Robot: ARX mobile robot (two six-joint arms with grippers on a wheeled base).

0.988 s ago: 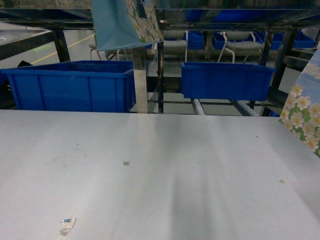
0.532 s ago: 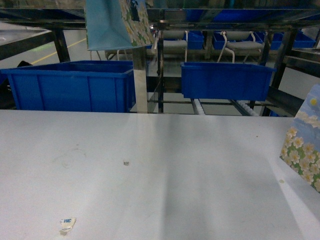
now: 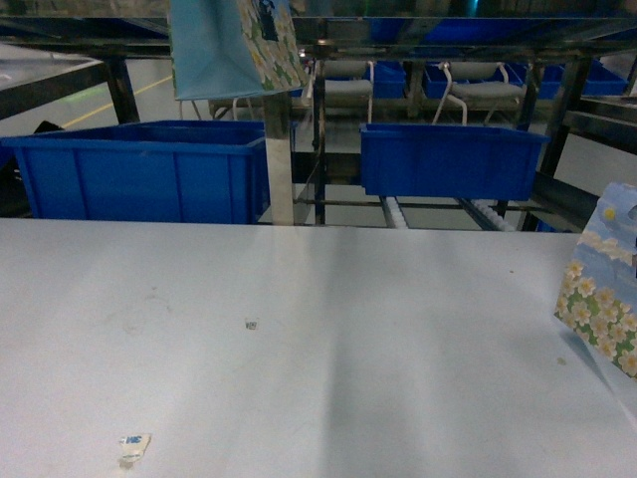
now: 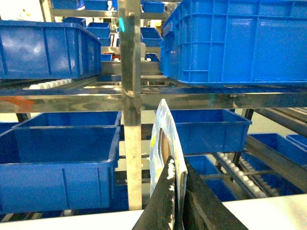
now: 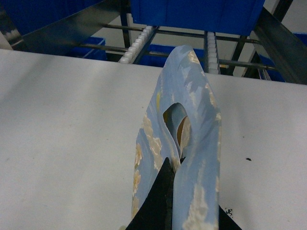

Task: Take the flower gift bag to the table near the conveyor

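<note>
Two flower gift bags in play. Right gripper is clamped on the top edge of a flower gift bag, dark fingers pinching the paper just below the die-cut handle hole at bottom centre of the right wrist frame; bag is blue with white clouds on this side. In the head view that same bag sits at the far right edge of the frame, daisy print on its lower part, low over the table; can't tell whether its base is touching the top. Left gripper is closed on the top edge of a second bag, seen edge-on at bottom centre of the left wrist frame, in front of the steel upright. Head view shows this second bag hanging high at upper left of the frame, teal side panel plus floral face, well above the table and overlapping the conveyor frame. Conveyor runs along the table's far edge; white rollers visible in the gap right of centre, also at top of the right wrist frame. Large blue bin at left, smaller blue bin right of centre, both behind the table edge. Paper scrap lower left on the table, small dark speck nearer the middle.
</note>
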